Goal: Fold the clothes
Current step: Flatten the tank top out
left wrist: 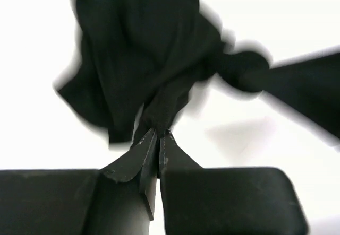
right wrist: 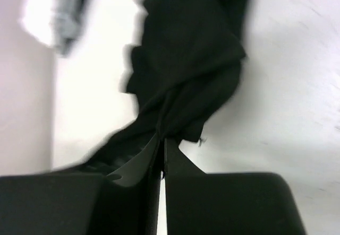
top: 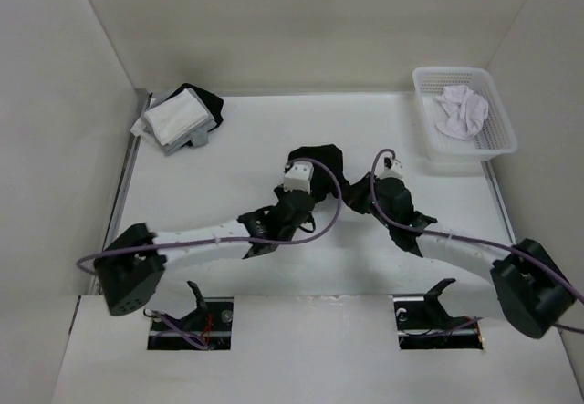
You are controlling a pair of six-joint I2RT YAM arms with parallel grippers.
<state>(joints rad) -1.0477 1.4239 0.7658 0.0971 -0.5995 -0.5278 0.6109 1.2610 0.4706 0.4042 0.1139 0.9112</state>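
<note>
- The black top [top: 321,160] lies bunched in a dark heap near the middle of the table [top: 210,181], between the two wrists. Its straps and neckline cannot be made out in any view.
- The left gripper [top: 304,169] is mostly hidden under its own wrist camera in the top view. The left wrist view shows the left gripper [left wrist: 158,135] clenched, fingertips nearly touching, with a gathered twist of the black top [left wrist: 143,60] running into them.
- In that same view a dark, blurred shape [left wrist: 303,89] stretches off to the right from a knot-like lump. I cannot tell whether it is more fabric or part of the other arm.
- The right gripper [top: 372,188] is also masked from above by the arm and cable. The right wrist view shows the right gripper [right wrist: 162,141] pinched tight on a fold of the black top [right wrist: 191,60], and the cloth rises away from the fingertips.
- A smeared pale patch [right wrist: 53,17] at the upper left of the right wrist view is too blurred to identify.
- Both wrist views are motion-blurred, so the fabric's edges are soft.
- At the far left sits a stack of white and black garments [top: 180,119].
- At the far right a white basket [top: 453,160] holds a crumpled white cloth [top: 463,112].
</note>
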